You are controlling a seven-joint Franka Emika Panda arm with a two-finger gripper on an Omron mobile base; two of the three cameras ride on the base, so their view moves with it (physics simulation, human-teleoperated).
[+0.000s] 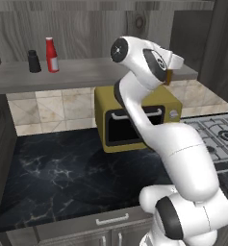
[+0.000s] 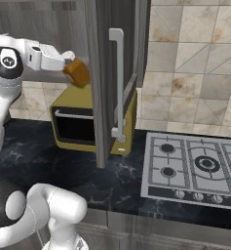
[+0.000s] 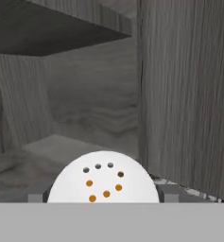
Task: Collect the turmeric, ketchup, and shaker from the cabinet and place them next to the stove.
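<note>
My gripper (image 2: pixel 73 67) is shut on the turmeric (image 2: pixel 79 74), a squat orange jar, tilted in the air above the microwave at the right end of the cabinet shelf (image 1: pixel 86 74). In the hand view its white perforated lid (image 3: pixel 104 182) sits between my fingers (image 3: pixel 169 191), facing the camera, with the cabinet's grey interior beyond. A sliver of the jar (image 1: pixel 169 76) peeks out behind my wrist. The ketchup (image 1: pixel 51 55) and the black shaker (image 1: pixel 34 61) stand side by side at the shelf's left end. The stove (image 2: pixel 195 166) lies on the counter to the right.
The open cabinet door (image 2: pixel 103 73) with its long white handle (image 2: pixel 118 83) hangs just right of my hand. A yellow-olive microwave (image 1: pixel 134 117) stands on the black marble counter (image 1: pixel 62 173) under the shelf, between the shelf's left end and the stove.
</note>
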